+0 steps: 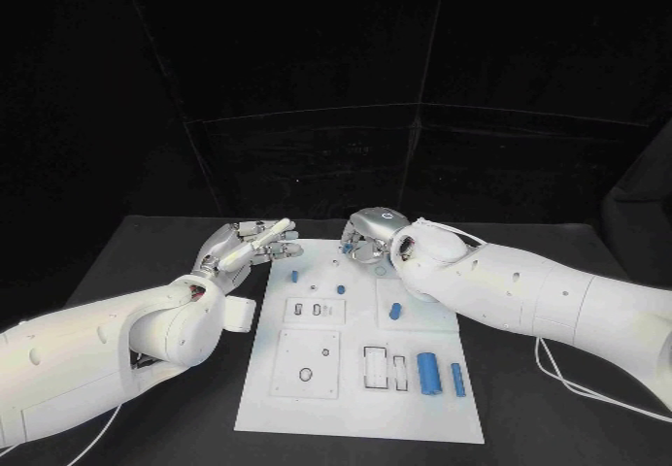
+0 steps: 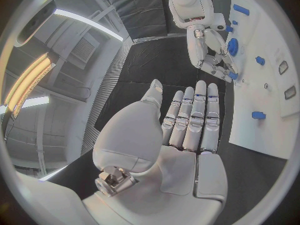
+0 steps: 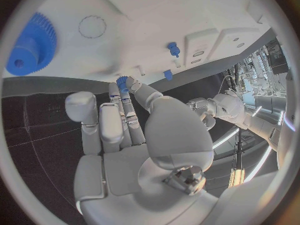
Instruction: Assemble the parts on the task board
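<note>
Just blue gear (image 3: 121,83) at right hand (image 3: 134,135) fingertips

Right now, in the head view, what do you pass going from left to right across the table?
Left hand → task board → right hand.

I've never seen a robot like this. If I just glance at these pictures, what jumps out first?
Two big white arms meet over a white task board on a black table, each ending in a silver hand at the board's far end. The left hand hovers beside the board's far left corner with its fingers straight and holds nothing, while the right hand curls over the far edge, pinching a small blue gear. A larger blue gear lies on the board nearby.
</note>
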